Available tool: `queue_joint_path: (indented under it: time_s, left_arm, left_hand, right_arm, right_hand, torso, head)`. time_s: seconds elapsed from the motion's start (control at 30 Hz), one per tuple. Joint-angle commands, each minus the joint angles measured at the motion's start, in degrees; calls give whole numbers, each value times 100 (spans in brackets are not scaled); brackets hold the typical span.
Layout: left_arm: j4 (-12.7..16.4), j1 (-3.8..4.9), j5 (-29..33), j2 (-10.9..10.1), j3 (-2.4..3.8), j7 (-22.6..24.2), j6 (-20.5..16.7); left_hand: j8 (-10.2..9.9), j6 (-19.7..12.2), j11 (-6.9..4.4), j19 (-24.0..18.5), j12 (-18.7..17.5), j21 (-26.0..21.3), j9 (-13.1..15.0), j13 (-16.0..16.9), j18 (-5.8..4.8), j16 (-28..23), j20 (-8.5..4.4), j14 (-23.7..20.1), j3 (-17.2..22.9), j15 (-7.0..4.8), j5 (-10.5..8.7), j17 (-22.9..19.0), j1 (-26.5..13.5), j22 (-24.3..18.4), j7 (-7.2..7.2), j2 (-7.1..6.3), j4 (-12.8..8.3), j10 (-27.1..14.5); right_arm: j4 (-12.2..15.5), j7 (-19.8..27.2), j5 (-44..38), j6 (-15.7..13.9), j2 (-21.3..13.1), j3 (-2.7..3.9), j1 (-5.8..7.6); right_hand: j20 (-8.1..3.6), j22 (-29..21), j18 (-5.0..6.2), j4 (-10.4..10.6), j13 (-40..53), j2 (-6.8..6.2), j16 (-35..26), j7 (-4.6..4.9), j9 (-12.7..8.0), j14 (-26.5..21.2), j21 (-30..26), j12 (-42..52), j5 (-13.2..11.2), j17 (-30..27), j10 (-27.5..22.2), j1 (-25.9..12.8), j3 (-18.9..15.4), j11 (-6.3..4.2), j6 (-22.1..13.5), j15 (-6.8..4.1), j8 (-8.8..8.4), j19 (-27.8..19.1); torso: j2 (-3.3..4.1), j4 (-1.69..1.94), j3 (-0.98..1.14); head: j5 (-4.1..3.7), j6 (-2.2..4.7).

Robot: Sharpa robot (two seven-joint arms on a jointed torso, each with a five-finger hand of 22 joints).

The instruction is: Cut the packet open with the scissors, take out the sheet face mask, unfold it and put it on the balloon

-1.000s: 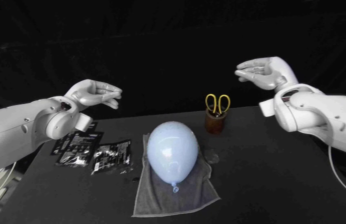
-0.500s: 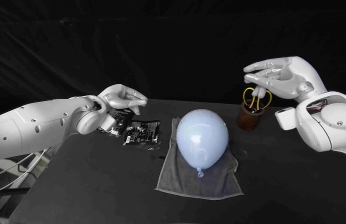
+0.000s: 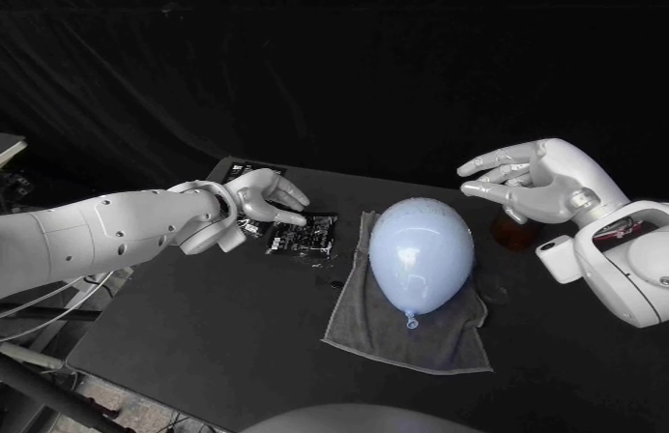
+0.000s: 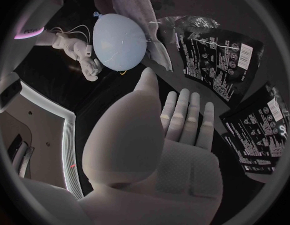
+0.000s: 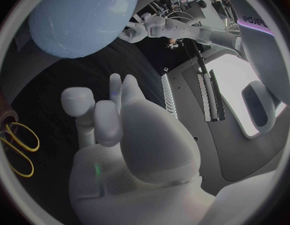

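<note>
Left hand [image 3: 259, 207], fingers now apart, over two packets [image 3: 305, 237]; one balloon [image 3: 421, 254].

White-shelled left arm [image 3: 98, 235], right arm [image 3: 630, 274]; silver left hand [image 3: 262, 201], right hand [image 3: 546, 182]; thin cables [image 3: 49, 298] under left arm.

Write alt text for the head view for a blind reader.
A pale blue balloon lies on a grey towel on a black table. The left hand is open by black packets, the right hand open by a brown holder.
</note>
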Motion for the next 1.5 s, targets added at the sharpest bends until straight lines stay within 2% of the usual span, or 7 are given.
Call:
queue_joint_path:
  time_s: [0.03,0.2,0.3,0.4,0.63,1.17,1.5]
  left_arm:
    - [-8,-47,-1138,47,2,129,-685]
    - [-12,-96,-1731,105,-7,29,-1048]
    - [6,-120,-2099,138,-60,-125,-1206]
    - [-4,-161,-2435,175,-107,-298,-1279]
    - [-42,-333,-2914,241,-151,-630,-1375]
    - [-203,-537,-3331,438,-155,-1085,-1424]
    - [-262,-553,-3421,557,-154,-1164,-1167]
  left_hand:
    - [-110,-213,-11,-437,-30,-259,-48,-6,-125,-336,18,-496,-270,82,-11,-353,-30,-147,-67,-216,19,-311]
    - [-354,-1022,-213,-743,-44,-439,-255,-13,-135,-720,28,-1185,-776,37,1,-795,-32,-253,-122,-515,38,-823]
    - [-358,-1074,-338,-862,-69,-502,-264,-34,-139,-839,31,-1428,-873,-82,3,-943,-81,-291,86,-613,45,-1305]
    - [-427,-1338,-331,-1125,-147,-617,-329,-109,-139,-993,22,-1871,-935,-212,-1,-1155,-204,-351,72,-685,53,-2344]
    - [-571,-1920,-299,-1367,-163,-723,-477,-134,-111,-1110,-5,-2265,-998,-283,-9,-1339,-468,-405,235,-719,46,-3095]
    - [-674,-2599,-243,-1410,-215,-741,-654,-184,-55,-1146,-71,-2646,-1002,-247,-9,-1516,-614,-413,304,-733,42,-3920]
    - [-639,-2534,-217,-1300,-186,-698,-627,-163,2,-1109,-122,-2527,-996,-222,-5,-1451,-496,-390,333,-730,40,-3842]
  right_arm:
    - [4,-242,-589,194,13,3,-24]
    - [-3,-284,-708,194,13,3,-43]
    - [-9,-309,-748,194,17,3,-49]
    - [-18,-329,-769,193,20,3,-53]
    - [-42,-376,-790,183,8,3,-59]
    - [-39,-424,-795,160,-48,3,-63]
    - [-53,-440,-789,184,-46,3,-83]
  right_hand:
    - [40,96,-110,28,-11,-10,78,49,-12,103,83,-35,-31,72,-77,-68,-28,2,-41,50,-38,14]
    - [47,168,-119,27,-15,-9,126,57,-15,104,144,-35,-33,124,-96,-69,-30,9,-55,57,-46,20]
    - [54,208,-122,27,-19,-12,159,65,-18,104,179,-36,-37,154,-114,-72,-35,18,-68,64,-53,17]
    - [56,215,-122,29,-21,-12,169,69,-19,103,187,-36,-39,161,-121,-77,-39,21,-75,67,-57,12]
    - [67,216,-116,30,-27,-12,180,81,-23,88,193,-35,-43,143,-144,-88,-48,33,-97,78,-69,-21]
    - [78,197,-108,35,-30,-9,174,90,-25,69,180,-32,-47,110,-158,-108,-61,42,-112,88,-77,-60]
    - [81,212,-108,37,-28,-3,183,90,-24,65,192,-26,-48,117,-150,-122,-66,42,-108,90,-74,-66]
  torso:
    - [3,-28,18]
    - [4,-34,25]
    - [9,-29,31]
    - [12,-29,31]
    - [16,-23,22]
    - [25,-33,23]
    - [25,-36,39]
  head:
    - [63,-26]
    - [75,-17]
    - [71,-19]
    - [72,-17]
    - [47,9]
    - [2,-11]
    - [3,-56]
